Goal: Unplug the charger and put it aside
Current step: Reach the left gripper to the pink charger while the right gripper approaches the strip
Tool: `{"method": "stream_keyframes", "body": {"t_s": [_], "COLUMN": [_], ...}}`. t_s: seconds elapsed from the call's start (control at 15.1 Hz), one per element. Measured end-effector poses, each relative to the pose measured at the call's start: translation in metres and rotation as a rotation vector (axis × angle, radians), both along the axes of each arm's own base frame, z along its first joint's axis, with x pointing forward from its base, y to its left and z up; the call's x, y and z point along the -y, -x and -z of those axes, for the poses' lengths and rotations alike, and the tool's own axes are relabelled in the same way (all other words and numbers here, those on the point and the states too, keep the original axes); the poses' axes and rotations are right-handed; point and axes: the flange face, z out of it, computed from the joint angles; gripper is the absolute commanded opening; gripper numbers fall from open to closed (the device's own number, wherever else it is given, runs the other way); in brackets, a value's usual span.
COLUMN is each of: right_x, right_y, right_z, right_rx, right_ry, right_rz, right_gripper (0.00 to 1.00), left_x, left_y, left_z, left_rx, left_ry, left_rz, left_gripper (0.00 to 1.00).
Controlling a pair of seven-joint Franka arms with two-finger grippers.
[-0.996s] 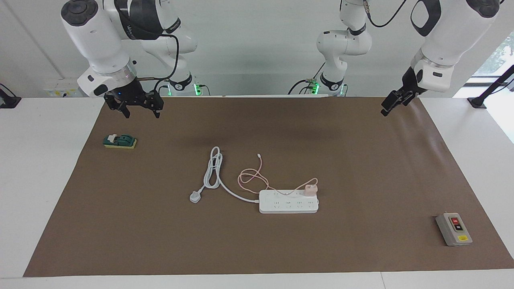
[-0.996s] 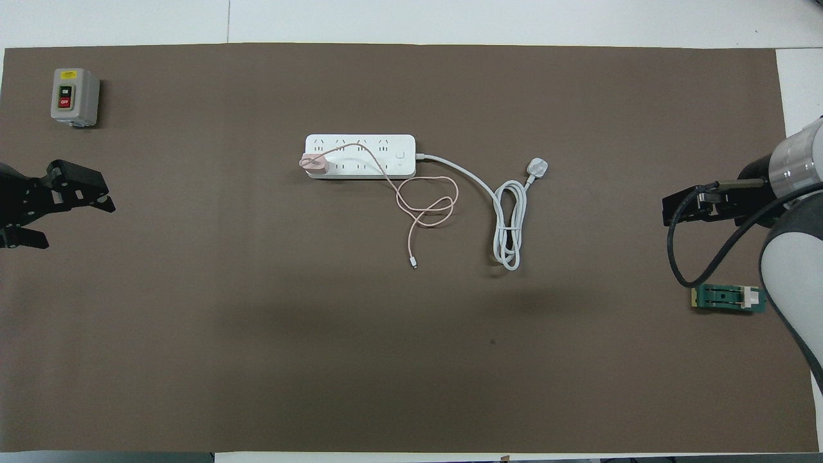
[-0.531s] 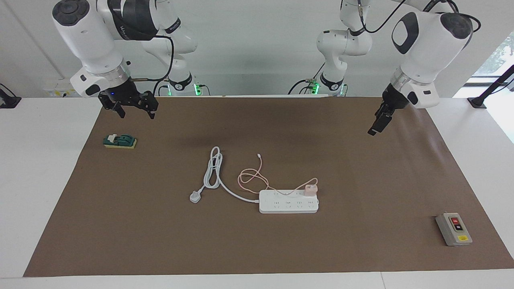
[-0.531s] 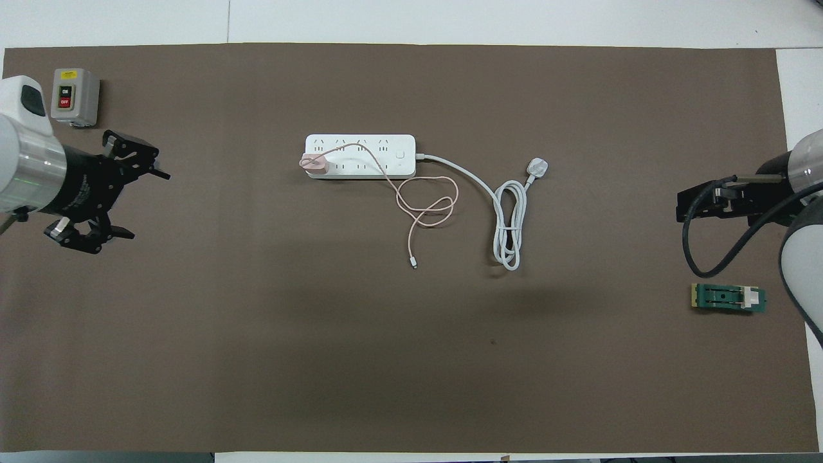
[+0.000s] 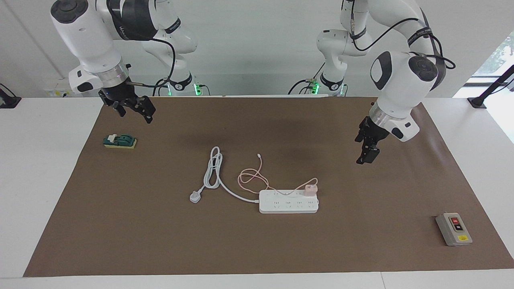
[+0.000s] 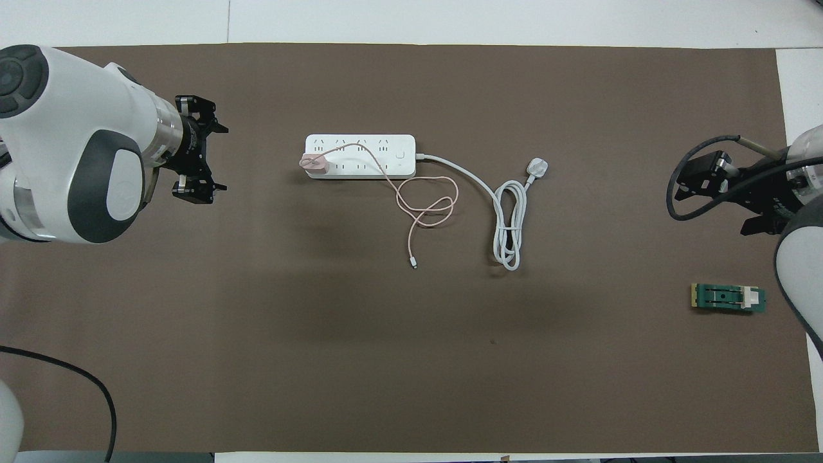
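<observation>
The charger [image 5: 310,189] is a small pale pink cube plugged into the end socket of the white power strip [image 5: 281,207], at the end toward the left arm. It also shows in the overhead view [image 6: 314,164], on the strip [image 6: 392,146]. Its thin pink cable [image 5: 249,176] [image 6: 431,206] loops on the mat beside the strip. My left gripper [image 5: 366,155] [image 6: 218,159] hangs open and empty over the bare mat, apart from the charger. My right gripper [image 5: 134,114] is open and empty, raised over the mat's edge at the right arm's end [image 6: 710,202].
The strip's thick white cord and plug [image 5: 213,172] lie coiled toward the right arm's end. A green and yellow block [image 5: 119,141] lies under the right gripper's area. A grey on/off switch box [image 5: 453,229] sits at the left arm's end. A brown mat [image 5: 160,241] covers the table.
My left arm has swung in from the table's end toward the power strip and come lower. My right gripper has turned a little and stayed near its place.
</observation>
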Motion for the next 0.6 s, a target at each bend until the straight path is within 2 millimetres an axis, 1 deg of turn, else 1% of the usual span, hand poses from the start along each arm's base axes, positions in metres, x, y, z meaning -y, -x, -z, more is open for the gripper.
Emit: {"method": "stream_keyframes", "body": {"t_s": [0.13, 0.27, 0.4, 0.53, 0.6], "right_x": [-0.008, -0.029, -0.052, -0.064, -0.070], "right_y": [-0.002, -0.006, -0.009, -0.009, -0.010], "right_z": [0.002, 0.005, 0.008, 0.013, 0.018], "right_rx": [0.019, 0.055, 0.071, 0.053, 0.034], "right_ry": [0.002, -0.022, -0.059, -0.077, -0.093], "right_rz": [0.193, 0.330, 0.435, 0.544, 0.586], "right_gripper": [1.00, 1.00, 1.00, 1.00, 1.00], "left_x": [0.003, 0.011, 0.031, 0.047, 0.054], "left_y": [-0.011, -0.021, -0.035, -0.049, -0.052], "left_z": [0.016, 0.038, 0.058, 0.075, 0.083], "left_rx": [-0.012, -0.031, -0.033, -0.031, -0.034], "left_ry": [-0.004, -0.011, -0.015, -0.018, -0.021], "left_rz": [-0.026, -0.032, -0.047, -0.046, -0.038], "left_gripper": [1.00, 1.00, 1.00, 1.00, 1.00]}}
